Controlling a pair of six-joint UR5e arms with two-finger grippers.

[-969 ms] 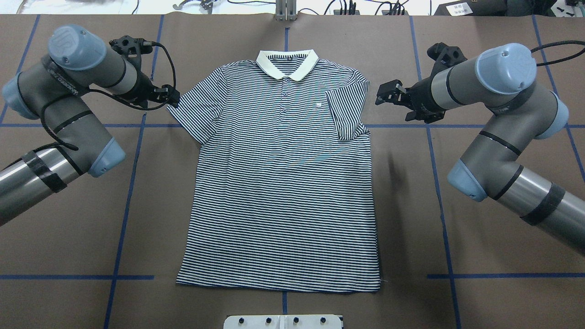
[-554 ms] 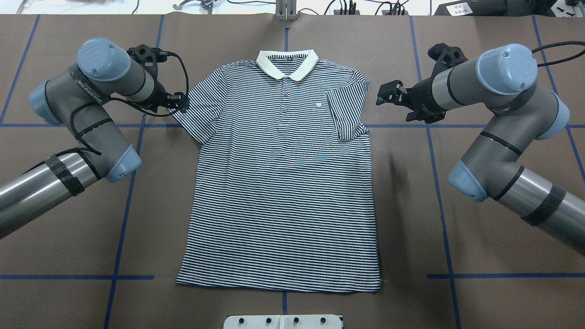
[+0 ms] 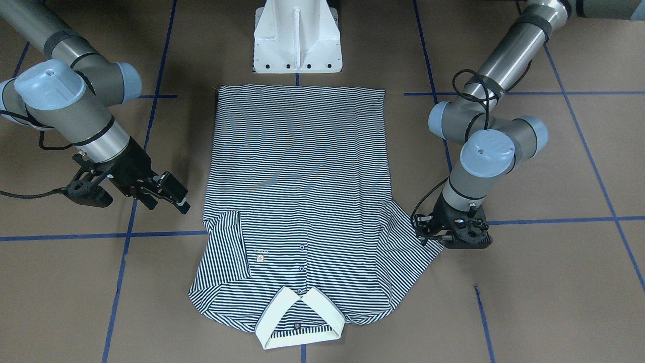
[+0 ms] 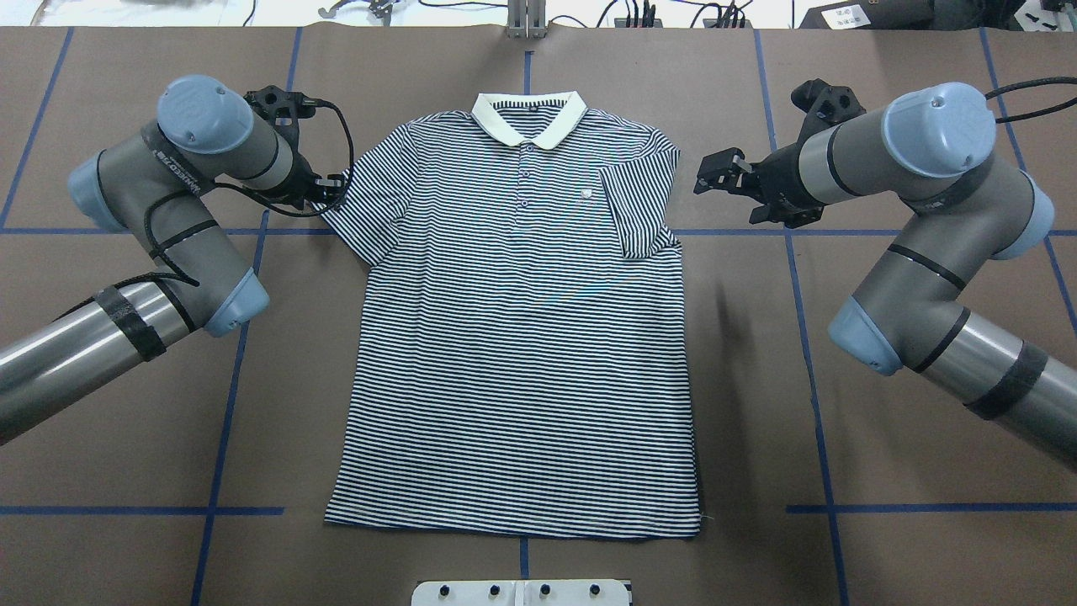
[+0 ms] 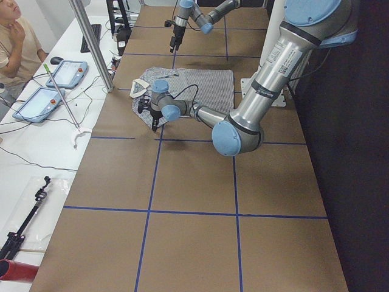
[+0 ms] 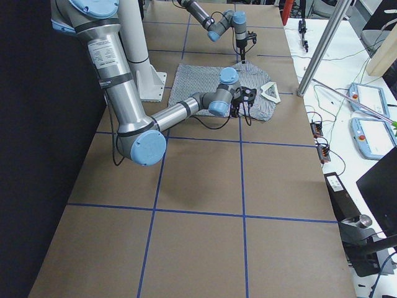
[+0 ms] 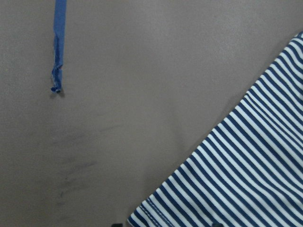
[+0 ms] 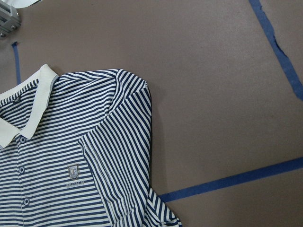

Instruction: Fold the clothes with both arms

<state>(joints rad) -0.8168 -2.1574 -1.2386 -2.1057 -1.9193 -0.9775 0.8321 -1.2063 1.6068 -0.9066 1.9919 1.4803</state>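
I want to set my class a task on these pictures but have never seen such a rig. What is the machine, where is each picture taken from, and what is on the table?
A robot: two grey jointed arms, the left arm and the right arm. One camera looks down from behind the robot, one faces it, one stands at each table end, one rides each wrist. On the brown table marked with blue tape lies a short-sleeved navy-and-white striped polo shirt with a cream collar. One sleeve is folded in. The left arm's black fingers sit at the edge of the other sleeve; gripping or not, I cannot tell. The right arm's black fingers are open, holding nothing.
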